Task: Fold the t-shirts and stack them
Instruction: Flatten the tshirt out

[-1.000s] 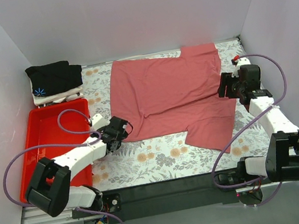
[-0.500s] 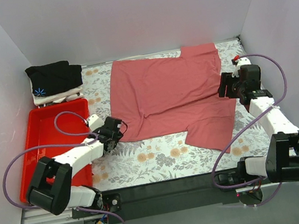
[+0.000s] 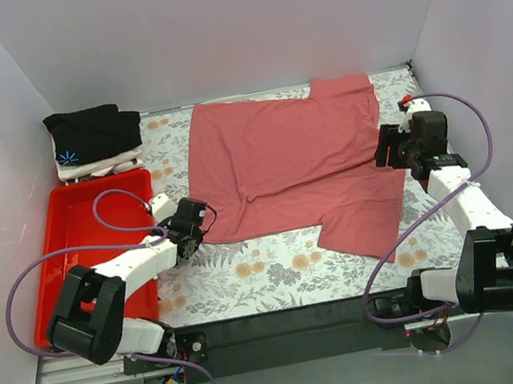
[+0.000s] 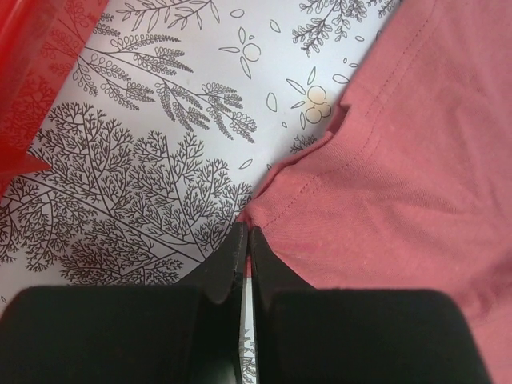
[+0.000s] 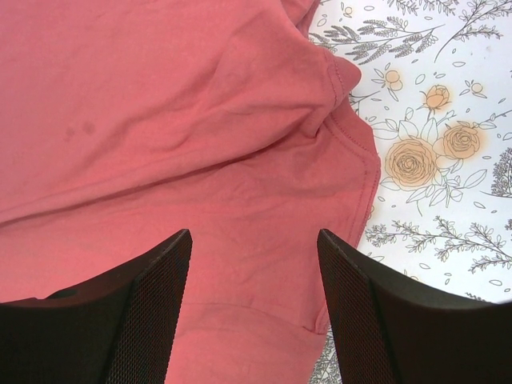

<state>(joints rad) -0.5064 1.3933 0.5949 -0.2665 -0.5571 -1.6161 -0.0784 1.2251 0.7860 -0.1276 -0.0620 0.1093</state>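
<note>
A salmon-red t-shirt (image 3: 281,163) lies spread flat on the flower-patterned table, one sleeve at the far right and one at the near right. My left gripper (image 3: 204,219) sits at its near-left corner. In the left wrist view the left gripper (image 4: 245,232) is shut, with that corner of the red t-shirt (image 4: 384,144) pinched between the fingertips. My right gripper (image 3: 386,147) hovers over the shirt's right side. In the right wrist view the right gripper (image 5: 254,240) is open, with mostly red t-shirt cloth (image 5: 200,144) below it. A folded black t-shirt (image 3: 92,131) rests on a white t-shirt (image 3: 108,164) at the far left.
A red plastic tray (image 3: 75,234) lies along the left side, partly under my left arm, and the tray's edge (image 4: 40,64) shows in the left wrist view. White walls close in the table on three sides. Bare patterned table (image 3: 280,267) lies in front of the shirt.
The left gripper slid a little left and back to the shirt's near-left corner and shut on it. The right arm has not moved.
</note>
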